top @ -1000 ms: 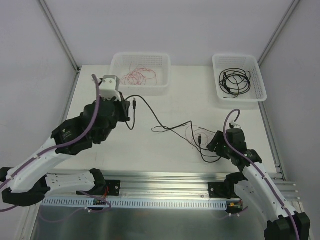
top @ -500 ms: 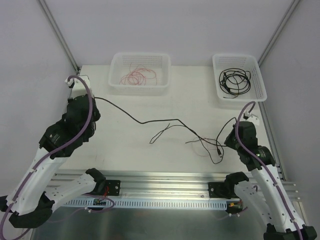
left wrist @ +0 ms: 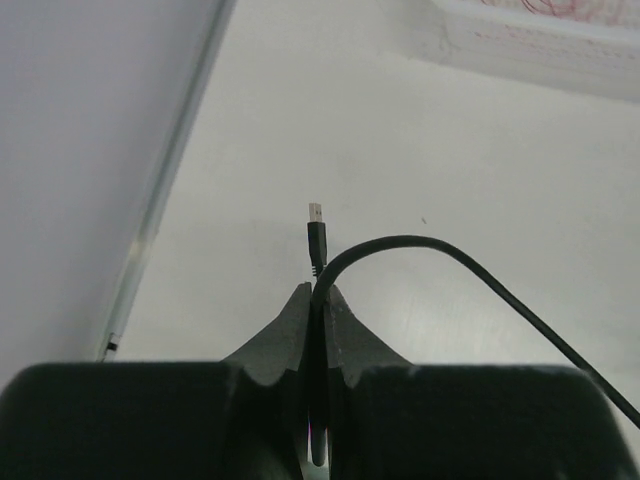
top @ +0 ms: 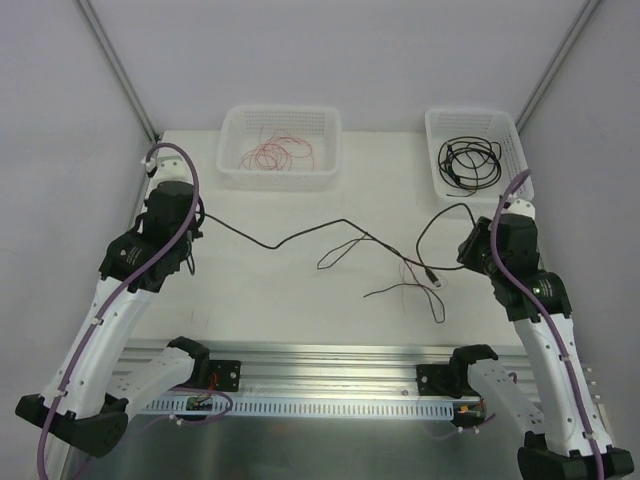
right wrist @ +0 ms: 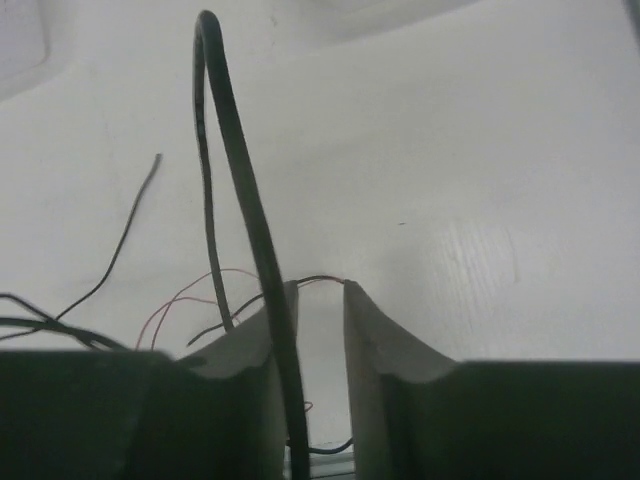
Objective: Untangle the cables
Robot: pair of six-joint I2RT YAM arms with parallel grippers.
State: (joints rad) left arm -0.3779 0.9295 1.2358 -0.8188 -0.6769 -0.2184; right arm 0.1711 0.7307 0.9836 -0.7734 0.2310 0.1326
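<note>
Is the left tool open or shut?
Shut. The left tool pinches the black cable some way back from its USB plug, no gap showing.

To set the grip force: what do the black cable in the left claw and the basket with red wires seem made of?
Cable: probably rubbery plastic sheath, matte, bending freely; its plug tip looks metallic. Basket: likely white plastic, moulded grid walls.

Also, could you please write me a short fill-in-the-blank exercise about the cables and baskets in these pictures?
The left gripper is ____ on a black cable.
The wires in the left basket are ____.
The coil in the right basket is ____.
Missing words: shut; red; black.
</note>
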